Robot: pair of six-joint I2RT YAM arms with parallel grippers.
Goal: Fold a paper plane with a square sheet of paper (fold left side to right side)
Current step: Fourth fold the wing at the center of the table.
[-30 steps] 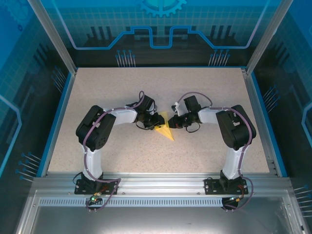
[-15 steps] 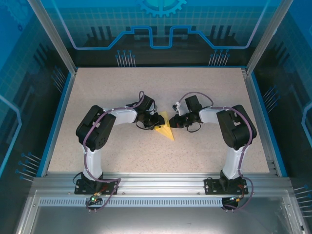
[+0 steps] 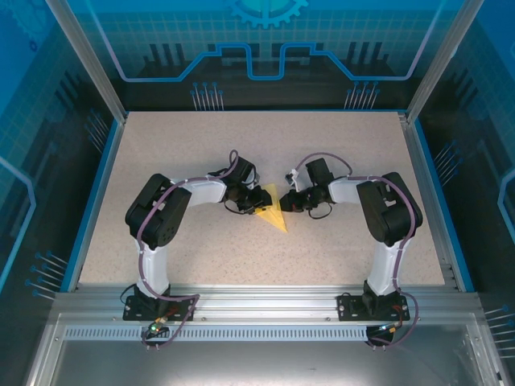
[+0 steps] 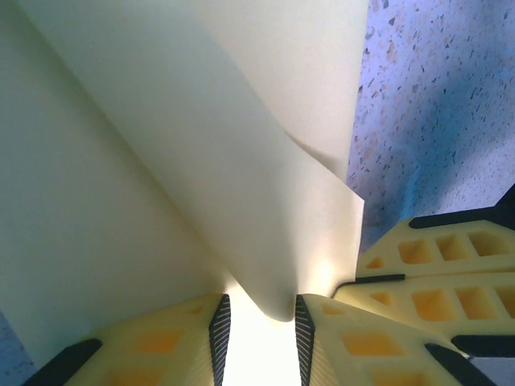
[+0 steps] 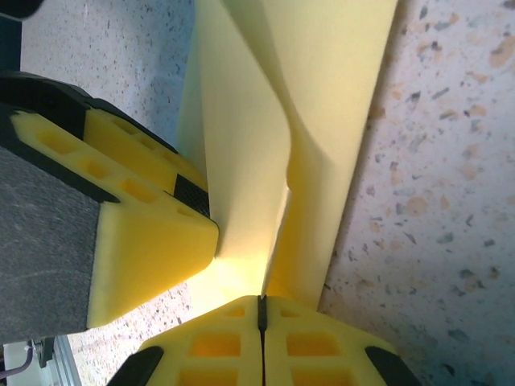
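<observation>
While the right gripper (image 5: 259, 302) pinches it, the yellow paper wedge (image 3: 274, 214) is buckled

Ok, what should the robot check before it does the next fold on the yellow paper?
1. Right gripper pinching the paper: ok, jaws shut on it.
2. Left gripper holding tight: cannot tell; a curl of paper sits between parted jaws.
3. Fold pressed flat: not ok, it bulges.
4. No rips: ok, none visible.
5. Grippers not bumping each other: cannot tell, very close.
</observation>
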